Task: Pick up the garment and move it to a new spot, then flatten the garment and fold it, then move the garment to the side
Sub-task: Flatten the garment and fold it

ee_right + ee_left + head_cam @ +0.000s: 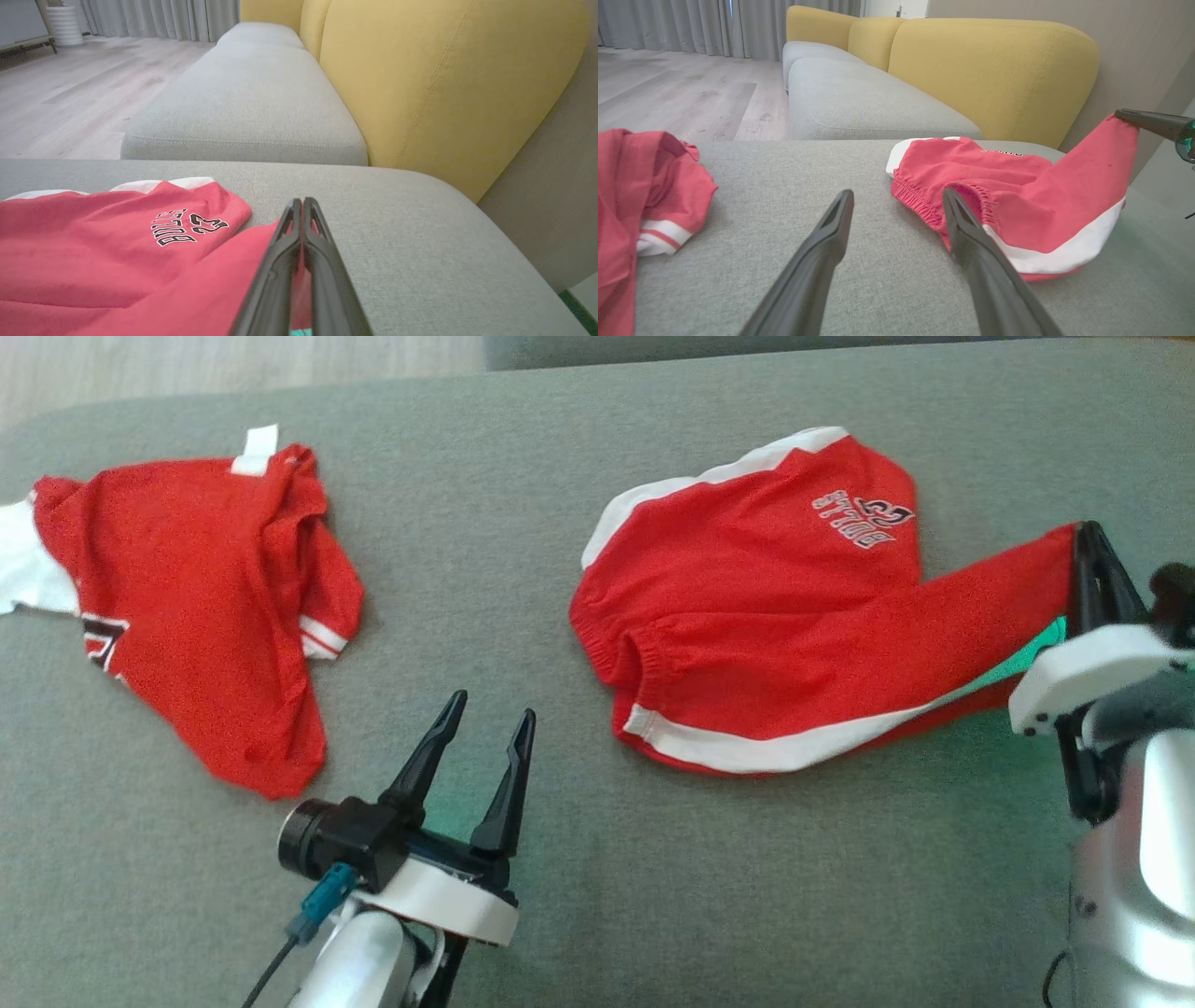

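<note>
grey cushion [653, 859], yellow sofa backs [994, 74], wood floor [682, 93], left claw [492, 706] spread empty, right claw [302, 201] pinching red shorts [747, 588]

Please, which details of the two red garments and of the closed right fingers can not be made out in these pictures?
1) Head view: the left edge cuts off the red jersey; its dark print shows only partly.
2) Right wrist view: the right gripper's fingers cover the pinched end of the red shorts, so how much cloth they hold is hidden.
3) Left wrist view: the shorts' print is too small to read.
</note>
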### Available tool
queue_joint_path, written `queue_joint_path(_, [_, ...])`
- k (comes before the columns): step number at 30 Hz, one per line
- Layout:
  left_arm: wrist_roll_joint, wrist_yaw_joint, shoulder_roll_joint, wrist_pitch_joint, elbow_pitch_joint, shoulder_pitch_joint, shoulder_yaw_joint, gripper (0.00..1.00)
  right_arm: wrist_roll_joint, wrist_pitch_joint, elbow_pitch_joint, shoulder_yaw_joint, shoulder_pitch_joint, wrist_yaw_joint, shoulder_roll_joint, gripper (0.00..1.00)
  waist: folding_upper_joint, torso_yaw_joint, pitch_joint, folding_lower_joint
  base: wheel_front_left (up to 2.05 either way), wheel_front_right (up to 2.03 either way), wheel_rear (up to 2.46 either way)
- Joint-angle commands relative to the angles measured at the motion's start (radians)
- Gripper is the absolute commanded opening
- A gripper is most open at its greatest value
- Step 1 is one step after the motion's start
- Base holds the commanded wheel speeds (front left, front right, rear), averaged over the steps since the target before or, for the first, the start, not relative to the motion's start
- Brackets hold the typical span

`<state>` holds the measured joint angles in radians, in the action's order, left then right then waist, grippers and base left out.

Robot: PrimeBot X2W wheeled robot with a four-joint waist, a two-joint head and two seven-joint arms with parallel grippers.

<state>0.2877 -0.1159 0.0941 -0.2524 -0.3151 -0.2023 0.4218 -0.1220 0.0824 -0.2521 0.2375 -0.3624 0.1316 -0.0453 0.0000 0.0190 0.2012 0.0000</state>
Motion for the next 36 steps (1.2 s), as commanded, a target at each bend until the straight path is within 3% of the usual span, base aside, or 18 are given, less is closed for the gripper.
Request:
queue_joint_path(1, [-0.012, -0.008, -0.002, -0.009, 0.031, -0.039, -0.031, 1.00, -0.019, 0.026, -0.001, -0.009, -0.055, -0.001, -0.005, 0.00, 0.0000, 0.022, 0.014, 0.0000, 0.00, 0.00, 0.00])
queue_joint_path(10, [-0.012, -0.013, -0.013, -0.009, 0.029, -0.054, -0.032, 1.00, -0.116, 0.091, -0.213, 0.022, -0.148, -0.001, -0.030, 0.00, 0.0000, 0.060, 0.036, 0.0000, 0.00, 0.00, 0.00])
queue_joint_path(11, [-0.012, -0.013, -0.013, -0.009, 0.030, -0.054, -0.033, 1.00, -0.125, 0.092, -0.237, 0.025, -0.154, -0.001, -0.035, 0.37, 0.0000, 0.060, 0.038, 0.0000, 0.00, 0.00, 0.00])
queue_joint_path(12, [-0.013, -0.013, -0.014, -0.009, 0.030, -0.055, -0.035, 1.00, -0.129, 0.090, -0.256, 0.033, -0.161, -0.001, -0.036, 1.00, 0.0000, 0.059, 0.038, 0.0000, 0.00, 0.00, 0.00])
queue_joint_path(18, [-0.018, -0.014, -0.012, -0.009, 0.047, -0.057, -0.053, 1.00, -0.076, -0.046, -0.267, 0.023, -0.195, -0.001, -0.025, 1.00, 0.0000, 0.025, 0.031, 0.0000, 0.00, 0.00, 0.00])
queue_joint_path(24, [-0.011, -0.014, -0.015, -0.009, 0.091, -0.047, -0.072, 1.00, 0.084, -0.235, -0.150, -0.087, -0.110, -0.001, -0.017, 1.00, 0.0000, -0.030, 0.012, 0.0000, 0.00, 0.00, 0.00])
queue_joint_path(31, [0.004, -0.015, -0.017, -0.009, 0.133, -0.017, -0.093, 1.00, 0.197, -0.318, 0.033, -0.193, 0.128, -0.001, -0.006, 1.00, 0.0000, -0.109, -0.016, 0.0000, 0.00, 0.00, 0.00])
queue_joint_path(36, [0.015, -0.015, -0.020, -0.009, 0.139, -0.008, -0.094, 1.00, 0.242, -0.331, 0.058, -0.233, 0.197, -0.001, -0.005, 1.00, 0.0000, -0.145, -0.022, 0.0000, 0.00, 0.00, 0.00])
